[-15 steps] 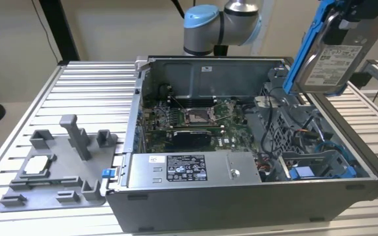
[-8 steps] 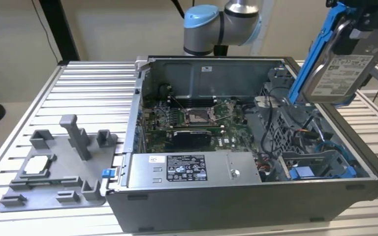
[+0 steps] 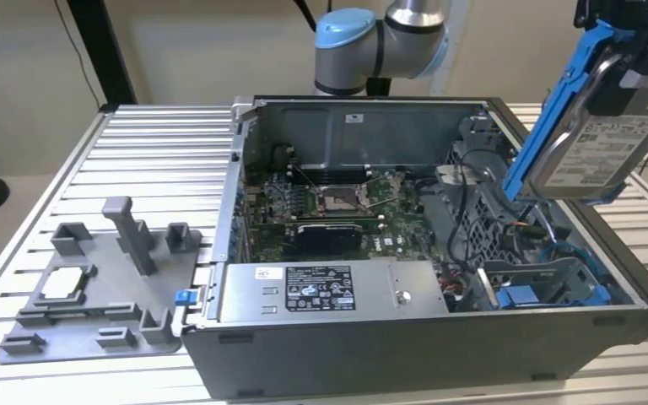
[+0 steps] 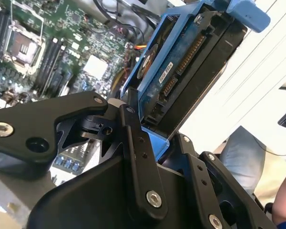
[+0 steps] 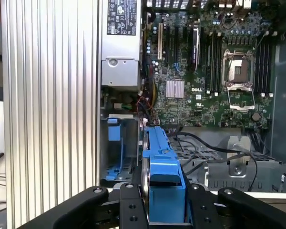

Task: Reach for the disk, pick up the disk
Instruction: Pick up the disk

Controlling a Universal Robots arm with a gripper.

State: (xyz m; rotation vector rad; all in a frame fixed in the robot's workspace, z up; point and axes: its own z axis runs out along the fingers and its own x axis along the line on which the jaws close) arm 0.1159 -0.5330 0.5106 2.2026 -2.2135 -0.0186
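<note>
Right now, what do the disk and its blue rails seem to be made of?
The disk, shut in the tool, looks like silver-grey metal with a dull sheen and a white paper-like label. The blue rails look like moulded plastic: uniform bright colour, smooth, slightly glossy.

We see the arm (image 3: 380,42) in silver-grey metal, its rounded joint capped in pale blue, a dark cable running up behind it. The gripper (image 4: 155,143) is matte black, built from flat angular linkage bars pinned with silver hex-socket screws, and we count 2 broad outer links flanking the narrower inner fingers (image 5: 131,205).
</note>
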